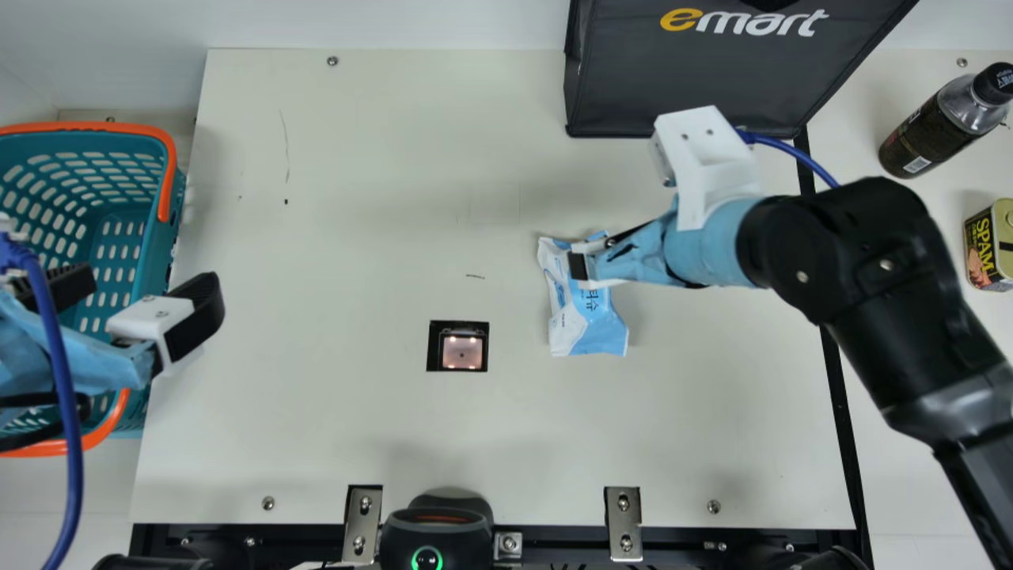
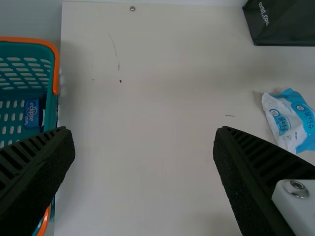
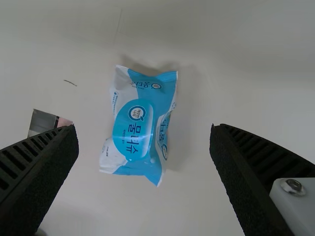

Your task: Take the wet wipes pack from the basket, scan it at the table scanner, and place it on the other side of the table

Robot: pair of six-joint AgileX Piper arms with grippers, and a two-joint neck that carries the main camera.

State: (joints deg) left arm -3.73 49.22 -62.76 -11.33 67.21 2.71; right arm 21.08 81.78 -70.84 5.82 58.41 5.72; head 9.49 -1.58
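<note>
The right gripper (image 1: 597, 253) hangs released, fingers spread, above the wet wipes pack (image 1: 587, 321) lying on the table (image 1: 356, 412). Near them, toward the left arm, is the table scanner (image 1: 462, 351); farther that way, the left gripper (image 1: 142, 294), also parted, hovers at the basket (image 1: 168, 178).

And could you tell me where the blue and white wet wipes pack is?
In the main view, the pack lies on the cream table beneath my open right gripper, just right of the small black-framed scanner window.
</note>
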